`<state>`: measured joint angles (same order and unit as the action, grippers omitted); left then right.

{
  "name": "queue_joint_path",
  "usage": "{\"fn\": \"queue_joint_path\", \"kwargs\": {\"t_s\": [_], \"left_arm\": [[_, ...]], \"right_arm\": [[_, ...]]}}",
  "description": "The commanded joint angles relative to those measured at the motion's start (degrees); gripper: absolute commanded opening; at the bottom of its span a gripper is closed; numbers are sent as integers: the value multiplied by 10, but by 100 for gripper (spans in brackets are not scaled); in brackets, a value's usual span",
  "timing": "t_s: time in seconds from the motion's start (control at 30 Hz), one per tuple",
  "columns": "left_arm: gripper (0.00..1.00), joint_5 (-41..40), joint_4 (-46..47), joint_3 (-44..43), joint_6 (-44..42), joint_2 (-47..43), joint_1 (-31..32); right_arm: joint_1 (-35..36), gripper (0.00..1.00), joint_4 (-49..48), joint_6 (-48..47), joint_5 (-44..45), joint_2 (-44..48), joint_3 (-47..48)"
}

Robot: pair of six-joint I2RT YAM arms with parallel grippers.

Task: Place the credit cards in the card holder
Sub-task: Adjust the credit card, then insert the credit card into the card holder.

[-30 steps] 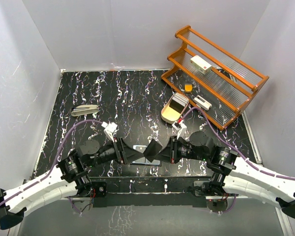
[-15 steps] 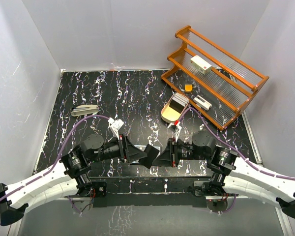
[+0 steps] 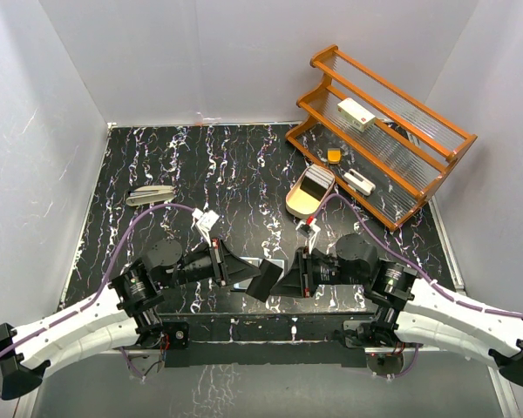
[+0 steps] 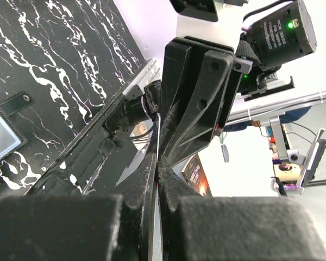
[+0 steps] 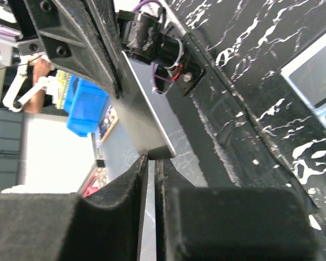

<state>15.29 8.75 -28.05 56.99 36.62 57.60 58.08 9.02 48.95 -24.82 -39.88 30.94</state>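
Right wrist: only left tool [image 4: 158, 163] pinching one credit card [image 5: 146, 122], right tool opening off it, seemingly; card spans btwn them.

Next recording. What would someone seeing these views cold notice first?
The two arms are nose to nose over the near middle of the black marbled table. The left gripper has its fingers shut on one black credit card between them, and the right gripper is just letting go of it. After that, the eye goes to the orange wooden rack in the far right corner, with a cream tray just in front of it.
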Motion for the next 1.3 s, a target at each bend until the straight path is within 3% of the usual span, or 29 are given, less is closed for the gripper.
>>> {"fn": "queue_joint_path", "kwargs": {"t_s": [0.0, 0.27, 0.6, 0.77, 1.07, 1.27], "left_arm": [[0, -54, -40, -4, 2, -2, 2], [0, -195, -127, 27, 26, -48, 2], [0, -238, -142, 54, 55, 3, -5], [0, -214, -134, 46, 48, 54, -39], [0, -49, -16, 83, 41, 124, -178], [0, -8, 47, 92, 31, 180, -194]], "right_arm": [[3, 15, -4, -4, 52, -4, 21], [3, 32, 64, 31, 181, 15, 16], [3, 40, 209, 48, 373, -22, 70], [3, 44, 224, 35, 402, -65, 86], [3, 48, 193, 32, 391, -135, 79], [3, 48, 155, 35, 389, -187, 68]]}}
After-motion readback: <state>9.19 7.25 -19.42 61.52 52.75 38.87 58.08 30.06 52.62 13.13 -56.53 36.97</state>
